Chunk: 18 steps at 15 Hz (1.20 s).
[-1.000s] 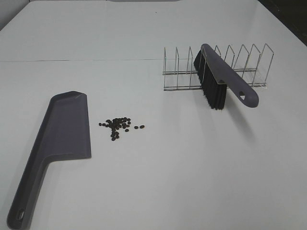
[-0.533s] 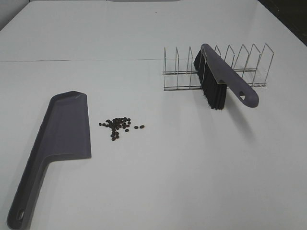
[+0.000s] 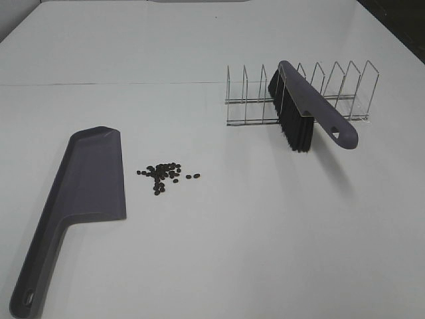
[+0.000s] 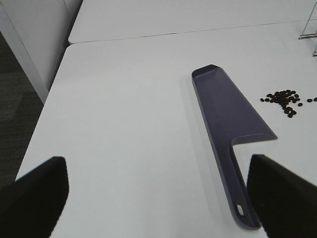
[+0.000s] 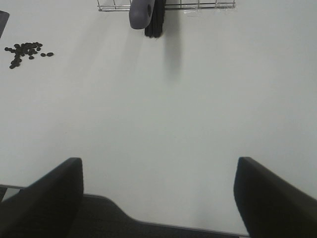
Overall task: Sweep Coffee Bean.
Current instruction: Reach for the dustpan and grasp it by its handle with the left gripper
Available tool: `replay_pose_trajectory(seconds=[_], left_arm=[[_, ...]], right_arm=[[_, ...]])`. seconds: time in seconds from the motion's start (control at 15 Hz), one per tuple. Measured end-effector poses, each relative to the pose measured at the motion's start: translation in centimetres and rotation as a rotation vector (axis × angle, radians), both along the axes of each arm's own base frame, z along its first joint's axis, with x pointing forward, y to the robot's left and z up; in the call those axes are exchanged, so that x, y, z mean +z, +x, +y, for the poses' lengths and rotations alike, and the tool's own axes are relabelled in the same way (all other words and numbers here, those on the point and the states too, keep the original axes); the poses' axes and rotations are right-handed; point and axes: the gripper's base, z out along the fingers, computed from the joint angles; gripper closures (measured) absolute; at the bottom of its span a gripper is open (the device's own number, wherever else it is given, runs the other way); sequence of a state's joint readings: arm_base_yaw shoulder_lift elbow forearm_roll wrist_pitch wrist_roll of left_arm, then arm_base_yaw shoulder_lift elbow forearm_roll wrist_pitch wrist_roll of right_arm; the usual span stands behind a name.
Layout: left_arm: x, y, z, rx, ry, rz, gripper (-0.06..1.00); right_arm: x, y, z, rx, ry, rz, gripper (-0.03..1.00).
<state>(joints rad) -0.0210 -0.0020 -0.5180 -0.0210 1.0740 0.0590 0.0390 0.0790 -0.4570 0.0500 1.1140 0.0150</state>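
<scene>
The left hand (image 4: 158,196) and right hand (image 5: 158,198) gape empty. The coffee beans (image 3: 163,174) look light, hard and skittish; take the brush (image 3: 309,111) by its handle instead.

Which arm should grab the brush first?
Probably the right arm. The brush leans in the wire rack on the right side, ahead of the open right gripper. The left gripper faces the dustpan instead.

Brush (image 5: 140,12) mostly outside right wrist view
</scene>
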Motion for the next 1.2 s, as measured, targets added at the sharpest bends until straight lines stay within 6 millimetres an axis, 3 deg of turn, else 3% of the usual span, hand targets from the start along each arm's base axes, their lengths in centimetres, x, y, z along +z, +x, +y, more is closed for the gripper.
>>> replay_pose_trajectory(seconds=[0.6,1.2], left_arm=[[0.0,0.4,0.2,0.035,-0.026,0.027,0.05],[-1.3,7.2,0.0,0.046,-0.016,0.466,0.05]], right_arm=[[0.0,0.0,0.0,0.0,0.0,0.0,0.18],[0.0,0.0,0.0,0.0,0.0,0.0,0.18]])
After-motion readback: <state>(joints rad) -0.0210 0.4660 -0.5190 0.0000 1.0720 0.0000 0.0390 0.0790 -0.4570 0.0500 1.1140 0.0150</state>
